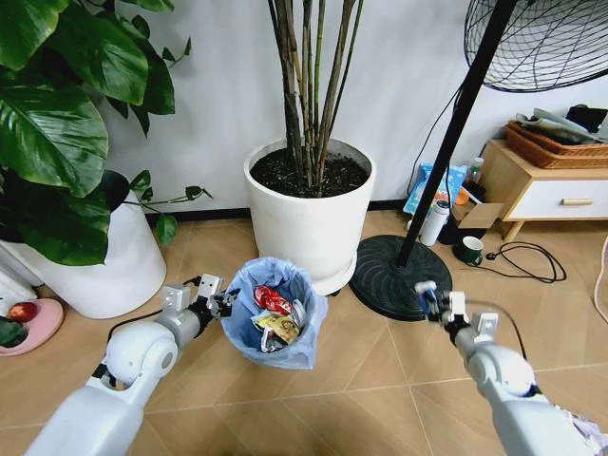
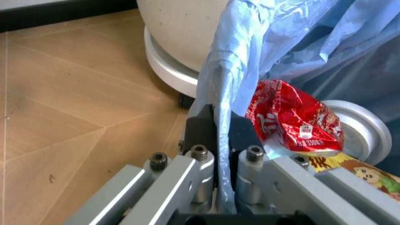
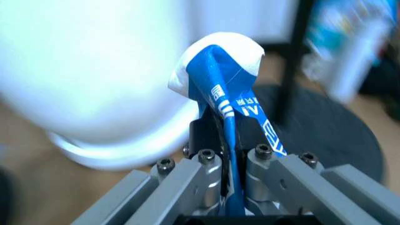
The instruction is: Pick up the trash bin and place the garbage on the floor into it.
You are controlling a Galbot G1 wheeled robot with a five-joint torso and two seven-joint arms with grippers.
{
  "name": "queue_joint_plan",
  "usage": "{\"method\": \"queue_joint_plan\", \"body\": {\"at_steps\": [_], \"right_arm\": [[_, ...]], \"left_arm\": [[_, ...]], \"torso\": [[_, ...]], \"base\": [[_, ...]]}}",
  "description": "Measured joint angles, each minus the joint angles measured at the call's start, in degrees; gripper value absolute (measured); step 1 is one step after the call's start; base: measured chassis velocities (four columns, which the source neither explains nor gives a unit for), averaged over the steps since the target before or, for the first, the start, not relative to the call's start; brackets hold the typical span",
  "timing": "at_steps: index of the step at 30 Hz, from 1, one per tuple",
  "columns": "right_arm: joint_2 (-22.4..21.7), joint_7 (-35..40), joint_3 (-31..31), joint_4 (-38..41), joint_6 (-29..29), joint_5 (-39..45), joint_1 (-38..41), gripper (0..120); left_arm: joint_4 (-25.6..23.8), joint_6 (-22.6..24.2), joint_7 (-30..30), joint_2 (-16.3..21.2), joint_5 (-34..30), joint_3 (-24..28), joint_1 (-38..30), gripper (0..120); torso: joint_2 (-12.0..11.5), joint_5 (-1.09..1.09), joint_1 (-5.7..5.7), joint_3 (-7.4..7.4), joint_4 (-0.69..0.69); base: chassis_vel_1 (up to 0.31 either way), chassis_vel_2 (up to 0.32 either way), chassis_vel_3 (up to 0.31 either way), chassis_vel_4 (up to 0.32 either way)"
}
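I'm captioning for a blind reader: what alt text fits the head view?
The left gripper grips the rim of the trash bin, already holding red and yellow wrappers, above the floor; the right gripper holds a blue-white packet beside a fan base.

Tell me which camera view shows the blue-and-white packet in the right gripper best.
The right wrist view: the blue-and-white packet sits close up, pinched between the right gripper fingers. In the head view it is only a tiny blue speck at that gripper's tip. The left wrist view looks at the trash bin instead.
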Motion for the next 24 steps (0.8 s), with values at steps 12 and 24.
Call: {"method": "queue_joint_plan", "body": {"at_steps": [12,24], "right_arm": [[-7.5,1.2,-10.3,18.1,-4.3,10.6,7.8,0],[-6.4,1.6,-28.8,18.2,-4.5,19.0,21.6,0]], "left_arm": [[0.7,-0.1,0.3,-0.1,0.1,1.1,-0.6,0],[1.0,-0.1,0.5,0.2,-0.1,1.8,-1.1,0]], "torso": [[0.0,-0.05,0.0,0.0,-0.01],[0.0,0.0,0.0,0.0,0.0]], "base": [[0.0,0.0,0.0,0.0],[0.0,0.0,0.0,0.0]]}}
